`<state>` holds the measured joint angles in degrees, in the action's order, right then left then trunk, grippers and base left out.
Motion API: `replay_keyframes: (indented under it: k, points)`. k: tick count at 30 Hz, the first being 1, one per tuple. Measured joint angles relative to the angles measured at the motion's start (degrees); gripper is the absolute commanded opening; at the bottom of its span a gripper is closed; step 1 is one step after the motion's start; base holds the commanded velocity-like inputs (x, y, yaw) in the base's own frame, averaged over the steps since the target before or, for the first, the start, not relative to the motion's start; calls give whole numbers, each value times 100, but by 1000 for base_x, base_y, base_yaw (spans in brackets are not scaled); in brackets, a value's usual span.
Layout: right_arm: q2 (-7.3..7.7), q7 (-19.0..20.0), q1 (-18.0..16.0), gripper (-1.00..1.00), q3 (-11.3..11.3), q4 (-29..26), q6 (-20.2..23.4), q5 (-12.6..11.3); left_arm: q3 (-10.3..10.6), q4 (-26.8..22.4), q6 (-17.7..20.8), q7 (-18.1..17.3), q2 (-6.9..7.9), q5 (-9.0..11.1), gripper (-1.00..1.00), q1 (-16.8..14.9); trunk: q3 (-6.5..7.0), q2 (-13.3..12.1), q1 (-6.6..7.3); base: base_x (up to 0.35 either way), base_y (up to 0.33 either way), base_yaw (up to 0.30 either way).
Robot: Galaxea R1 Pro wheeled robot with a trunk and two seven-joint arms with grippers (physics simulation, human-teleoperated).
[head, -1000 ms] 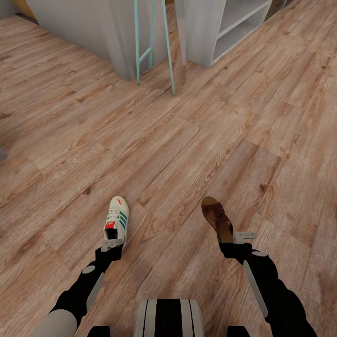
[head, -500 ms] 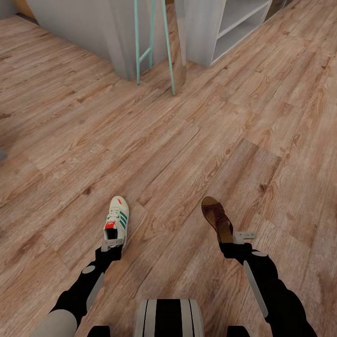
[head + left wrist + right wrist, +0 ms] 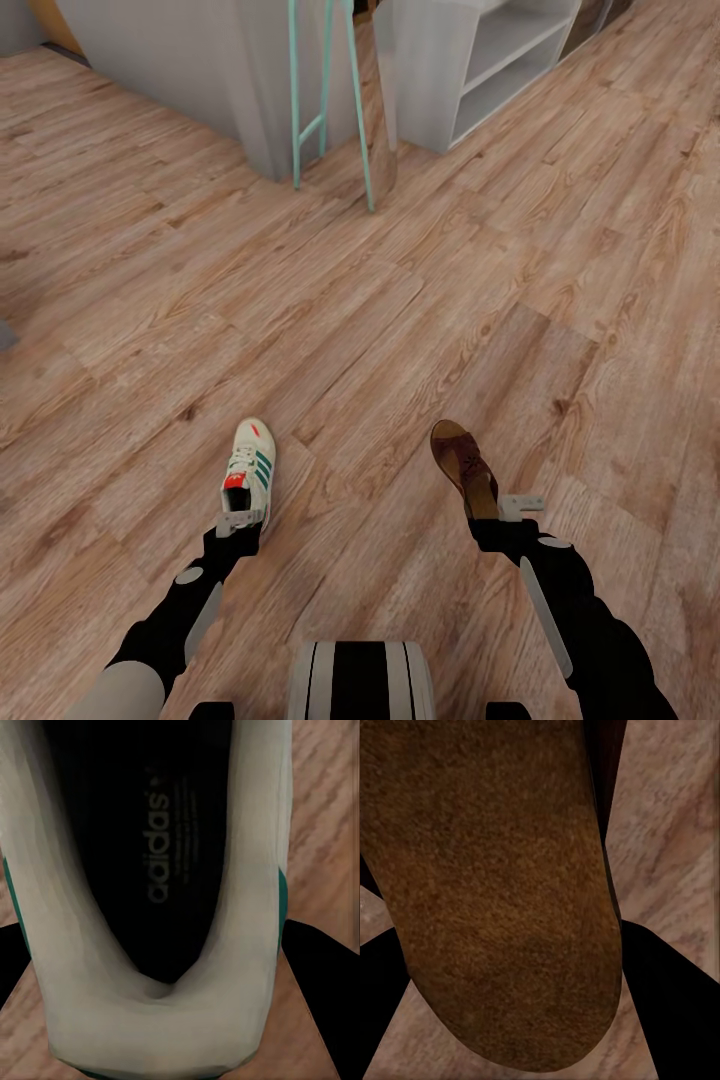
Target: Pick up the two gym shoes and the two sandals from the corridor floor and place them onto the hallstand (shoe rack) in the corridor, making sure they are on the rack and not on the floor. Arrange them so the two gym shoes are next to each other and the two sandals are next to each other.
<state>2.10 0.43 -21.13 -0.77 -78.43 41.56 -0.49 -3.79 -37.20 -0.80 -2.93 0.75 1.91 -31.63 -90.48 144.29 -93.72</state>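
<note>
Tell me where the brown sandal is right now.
In the head view, the brown leather sandal is held heel-first at the right gripper, over the wood-plank floor, level with the white sneaker.

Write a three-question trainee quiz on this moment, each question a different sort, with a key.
1. True or false: the left claw grips the gym shoe at its heel.
2. What does the right claw hold? A) sandal B) sneaker C) nothing
3. Fill in: the hallstand stands ahead, past the ____ ladder.

Key: 1 true; 2 A, the sandal; 3 teal.
</note>
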Motion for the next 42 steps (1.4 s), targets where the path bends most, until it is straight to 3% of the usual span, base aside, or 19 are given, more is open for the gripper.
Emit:
replay_keyframes:
  k: [10, 16, 36, 42]
  points:
    - [8, 17, 1, -100, 0, 2, -126, -7, 16, -9, 15, 1, -10, 0, -100, 0, 222, -13, 26, 0, 0, 0]
    - [8, -34, -1, -100, -9, 0, -182, -14, 43, 98, -148, 11, -29, -7, -100, -42, 222, -14, 26, 0, 0, 0]
    - [17, -34, 2, -100, -10, 0, -176, -15, 50, -62, -118, 16, -98, -3, -100, -43, 222, -14, 26, 0, 0, 0]
    - [17, -34, 3, -100, -10, 0, -176, -15, 46, -63, -110, 16, -99, 0, -100, -44, 369, -22, 42, 0, 0, 0]
